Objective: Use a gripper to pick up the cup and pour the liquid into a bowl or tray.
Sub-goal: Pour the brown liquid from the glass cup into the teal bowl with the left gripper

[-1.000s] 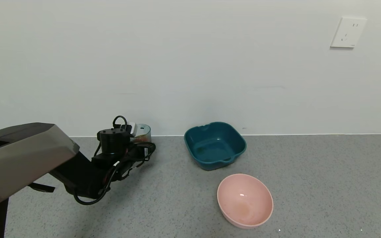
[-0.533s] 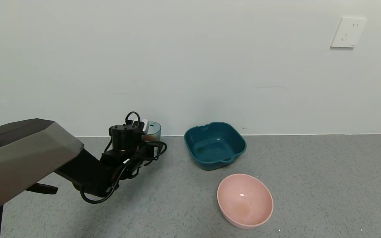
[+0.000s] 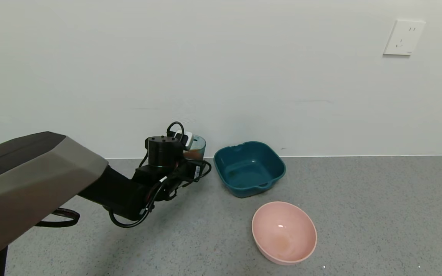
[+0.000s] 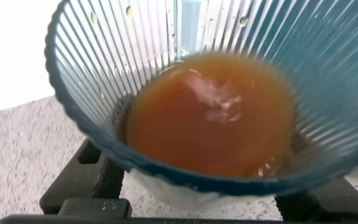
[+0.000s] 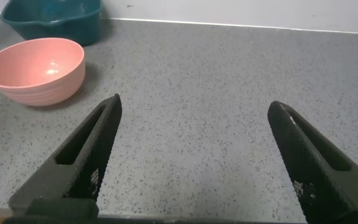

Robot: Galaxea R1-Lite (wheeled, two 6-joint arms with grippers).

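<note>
My left gripper [image 3: 190,151] is shut on the cup [image 3: 197,147], a ribbed pale blue-green tumbler, and holds it upright above the floor just left of the dark teal tray [image 3: 249,168]. In the left wrist view the cup [image 4: 104,74] fills the picture with reddish-brown liquid [image 4: 210,115] inside, and black fingers [image 4: 86,180] show on both sides below it. My right gripper [image 5: 194,137] is open and empty over bare grey floor, out of the head view.
A round pink bowl [image 3: 284,232] lies in front of the tray; it also shows in the right wrist view [image 5: 34,70] with the tray [image 5: 51,18] behind it. A white wall with a socket [image 3: 404,37] runs close behind the tray.
My left gripper has carried the cup to the right and a little upward, from well left of the tray to just beside its left edge. Tray and pink bowl have not moved.
</note>
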